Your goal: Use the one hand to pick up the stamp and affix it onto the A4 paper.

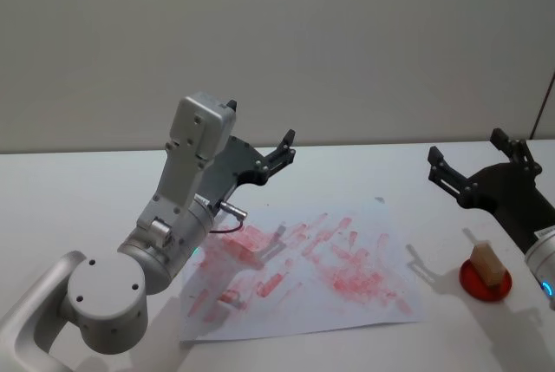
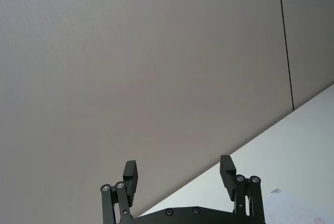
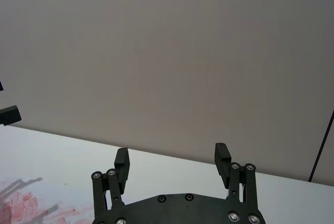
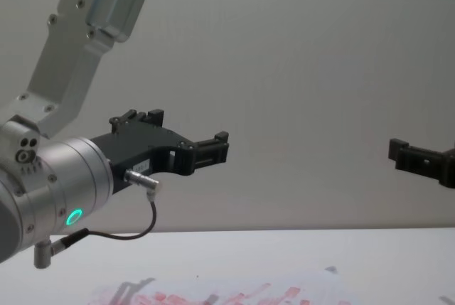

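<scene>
The pale wooden stamp [image 1: 486,261] stands on a round red ink pad [image 1: 478,286] to the right of the A4 paper [image 1: 303,298], a white sheet smeared with red prints. My right gripper [image 1: 466,151] hangs open in the air above and behind the stamp, apart from it; both its fingers show spread with nothing between them in the right wrist view [image 3: 172,160]. My left gripper [image 1: 284,152] is raised above the paper's far left part, open and empty, its two fingers apart in the left wrist view [image 2: 178,173].
The white tabletop [image 1: 78,190] runs back to a plain grey wall. My left arm's large silver elbow [image 1: 108,298] stands over the table's near left corner. A dark vertical line [image 1: 542,112] marks the wall at the far right.
</scene>
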`<state>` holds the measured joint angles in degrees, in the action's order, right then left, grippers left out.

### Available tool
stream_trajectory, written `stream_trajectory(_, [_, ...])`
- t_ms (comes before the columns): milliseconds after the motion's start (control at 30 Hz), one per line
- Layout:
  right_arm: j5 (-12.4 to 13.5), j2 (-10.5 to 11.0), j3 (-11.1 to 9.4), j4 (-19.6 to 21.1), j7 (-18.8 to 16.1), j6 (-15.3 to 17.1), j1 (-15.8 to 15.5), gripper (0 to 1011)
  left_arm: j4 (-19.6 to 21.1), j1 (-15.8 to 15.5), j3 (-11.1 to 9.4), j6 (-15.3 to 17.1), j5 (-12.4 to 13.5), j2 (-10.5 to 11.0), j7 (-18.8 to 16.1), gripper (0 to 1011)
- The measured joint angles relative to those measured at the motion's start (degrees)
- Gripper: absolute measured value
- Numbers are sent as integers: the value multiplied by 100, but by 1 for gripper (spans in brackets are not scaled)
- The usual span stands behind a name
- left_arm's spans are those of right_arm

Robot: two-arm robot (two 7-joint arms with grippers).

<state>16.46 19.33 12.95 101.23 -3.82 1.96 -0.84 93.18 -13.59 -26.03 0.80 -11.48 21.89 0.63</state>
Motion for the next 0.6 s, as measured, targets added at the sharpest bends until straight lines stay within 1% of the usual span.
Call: stream_trajectory(600, [0, 0, -1, 0, -1, -2, 0, 1001, 0, 0, 0, 0, 0, 0, 0, 1001])
